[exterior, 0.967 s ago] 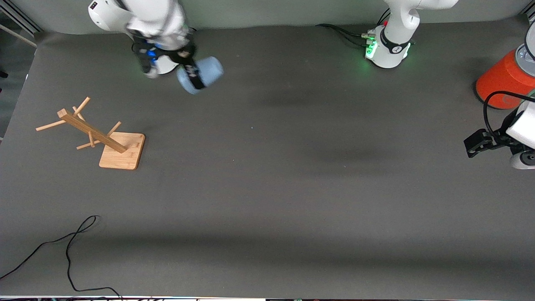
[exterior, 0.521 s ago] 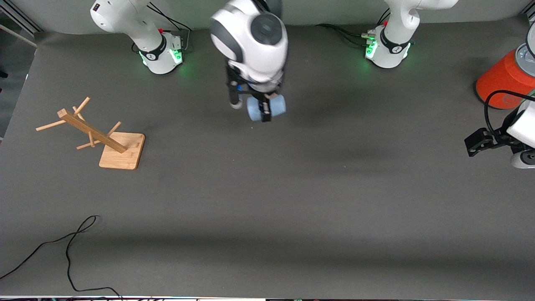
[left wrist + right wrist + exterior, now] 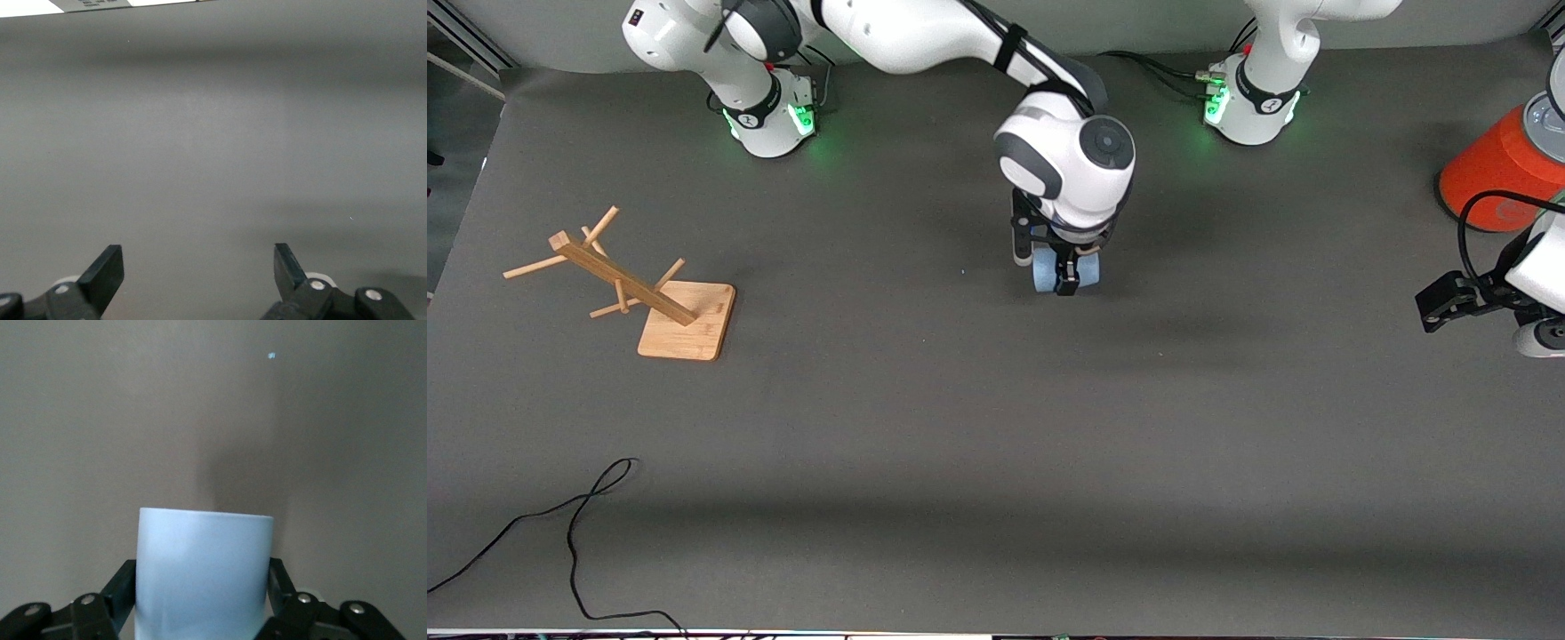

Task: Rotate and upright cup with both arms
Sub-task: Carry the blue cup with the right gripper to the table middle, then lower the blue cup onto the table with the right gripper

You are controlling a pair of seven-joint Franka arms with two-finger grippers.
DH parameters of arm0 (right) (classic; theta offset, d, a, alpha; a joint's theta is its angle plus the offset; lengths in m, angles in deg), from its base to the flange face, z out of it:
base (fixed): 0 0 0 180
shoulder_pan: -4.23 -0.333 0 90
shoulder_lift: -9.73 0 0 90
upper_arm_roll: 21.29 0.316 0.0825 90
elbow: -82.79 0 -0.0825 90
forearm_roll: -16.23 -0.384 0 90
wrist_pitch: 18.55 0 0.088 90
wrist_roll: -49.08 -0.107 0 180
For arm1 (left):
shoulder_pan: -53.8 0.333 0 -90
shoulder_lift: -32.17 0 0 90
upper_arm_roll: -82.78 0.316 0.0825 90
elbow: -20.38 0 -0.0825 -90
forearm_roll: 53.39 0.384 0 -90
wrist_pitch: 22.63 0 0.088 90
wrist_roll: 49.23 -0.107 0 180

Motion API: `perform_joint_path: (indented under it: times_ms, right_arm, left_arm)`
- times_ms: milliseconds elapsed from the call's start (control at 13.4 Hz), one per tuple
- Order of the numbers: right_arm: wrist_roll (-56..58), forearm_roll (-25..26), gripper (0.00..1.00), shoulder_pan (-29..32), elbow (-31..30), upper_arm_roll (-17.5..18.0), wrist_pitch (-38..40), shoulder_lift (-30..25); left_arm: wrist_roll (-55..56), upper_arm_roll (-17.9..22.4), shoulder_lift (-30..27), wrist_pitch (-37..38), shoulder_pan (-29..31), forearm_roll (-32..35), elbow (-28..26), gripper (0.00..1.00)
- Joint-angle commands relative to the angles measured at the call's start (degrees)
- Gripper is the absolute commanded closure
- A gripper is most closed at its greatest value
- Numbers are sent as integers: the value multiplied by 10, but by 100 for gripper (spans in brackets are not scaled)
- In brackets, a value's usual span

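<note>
Cup carried towards the table.
The cup [image 3: 1064, 269] is gripped sideways between the right gripper's [image 3: 1066, 274] fingers; the left gripper [image 3: 1440, 303] waits apart, spread wide, and the cup must next be set down on the table.

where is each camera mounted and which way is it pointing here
front view: high across the table, facing both arm bases; shows the right pincer shut on the cup mid-table, the left pincer open by the orange can, and the wooden rack.
left wrist view: on the left wrist, facing bare table; shows its open pincer.
right wrist view: on the right wrist, facing the table; shows its fingers clamping the cup.
shared: front and right wrist views both show the held cup.
</note>
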Motion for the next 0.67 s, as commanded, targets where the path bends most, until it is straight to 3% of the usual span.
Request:
perform_joint_path:
  times_ms: [0, 372, 447, 595]
  right_arm:
    - [-29, -4, 72, -12, 36, -9, -10, 45]
    - [-39, -4, 69, -14, 36, -9, -26, 75]
    - [-39, -4, 57, -14, 36, -9, -28, 81]
    - [-39, -3, 0, -15, 36, -9, -30, 82]
  left_arm:
    - [-8, 2, 3, 13, -3, 7, 12, 0]
    - [-8, 2, 3, 13, -3, 7, 12, 0]
    - [-8, 2, 3, 13, -2, 7, 12, 0]
    - [-8, 2, 3, 13, -3, 7, 12, 0]
